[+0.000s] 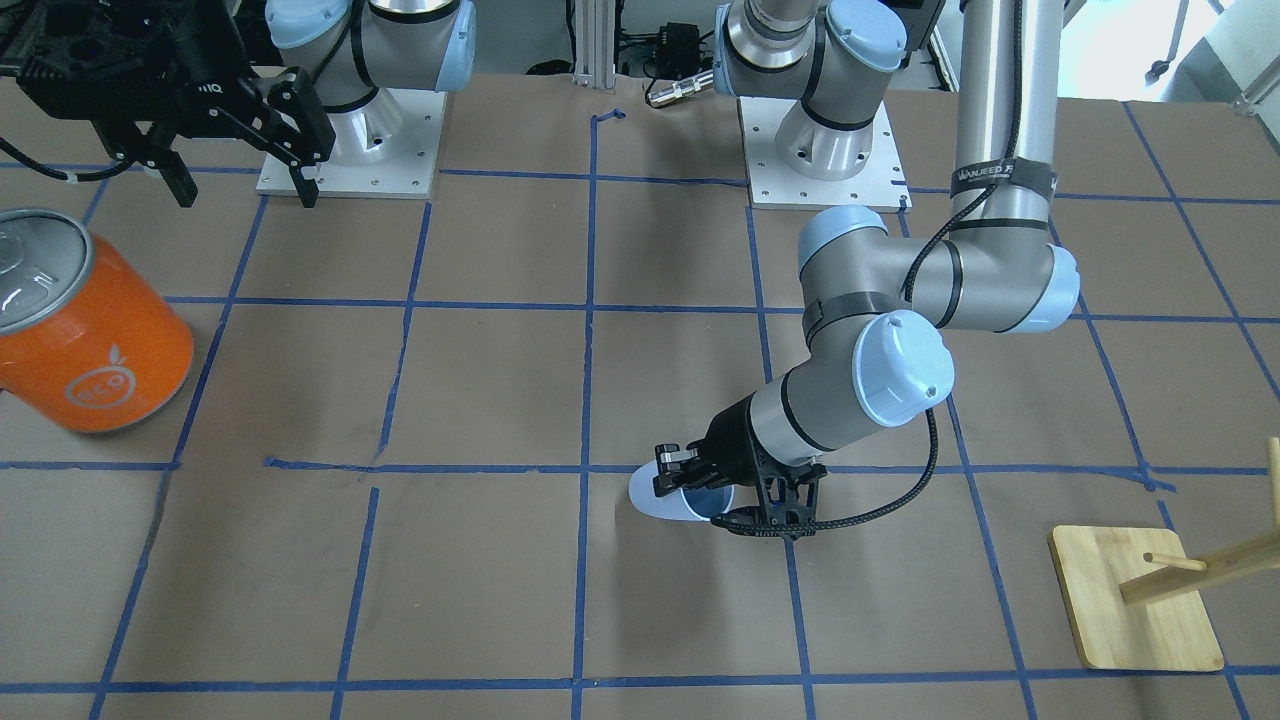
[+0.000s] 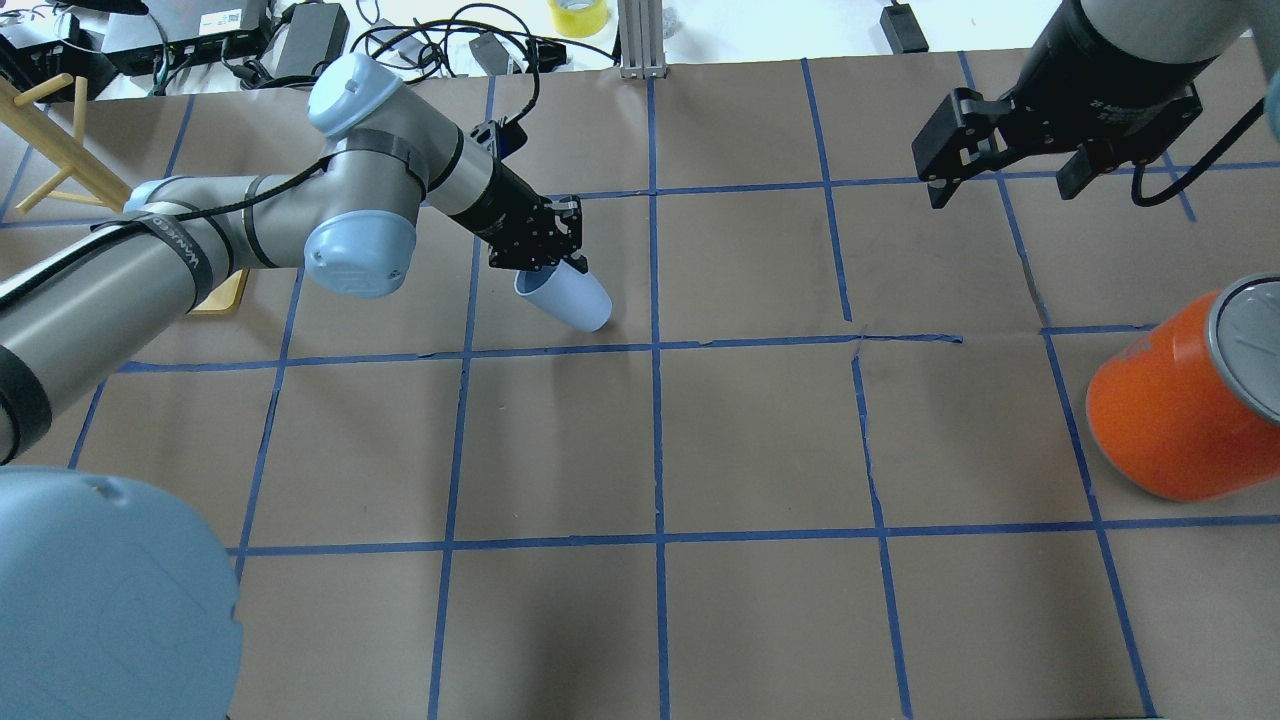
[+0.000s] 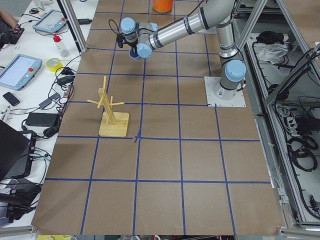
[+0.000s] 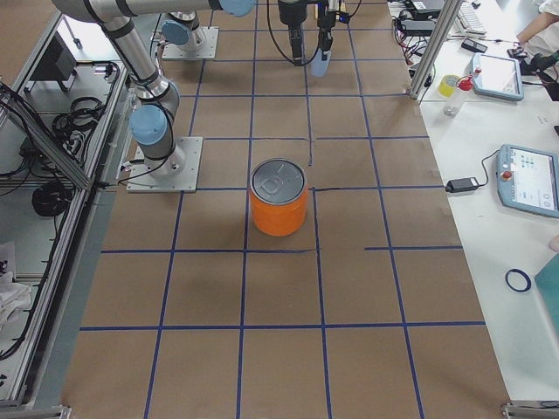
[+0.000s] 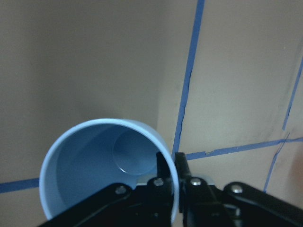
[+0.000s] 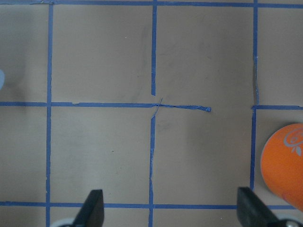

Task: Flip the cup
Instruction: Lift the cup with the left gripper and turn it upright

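Closest to lens, left wrist view: L gripper (image 5: pixel 171 163) pinched onto rim of cup (image 5: pixel 99 179). One finger sits inside the mouth, the other outside on the wall, jaws clamped on the thin plastic. View goes straight into the cup: pale blue inside, round base at the far end, brown-paper table (image 5: pixel 94 56) w/ blue tape lines behind.

Overhead: cup (image 2: pixel 565 298) tipped well over, mouth up twd L gripper (image 2: pixel 545 262), base pointing down & away from it. Can't tell if base touches table (image 2: pixel 760 440). Cup is well apart from orange can (image 2: pixel 1170 410), far off to can's left in this view.

Front view: same, mirrored. Cup (image 1: pixel 665 497) & L gripper (image 1: pixel 685 480) lie well to the right of orange can (image 1: pixel 95 350), which stands upright w/ silver lid on top.

R gripper (image 1: pixel 245 185) hangs in the air near the can, not touching it, fingers spread wide w/ nothing btwn them. Overhead shows R gripper (image 2: pixel 1005 180) the same way. R wrist view: R gripper (image 6: pixel 171 210) fingertips sit well apart at bottom edge, only taped paper btwn them, orange can (image 6: pixel 284 161) at right edge.

Wooden stand (image 1: pixel 1135 600) is farther from the can than the cup is, out past the L arm.
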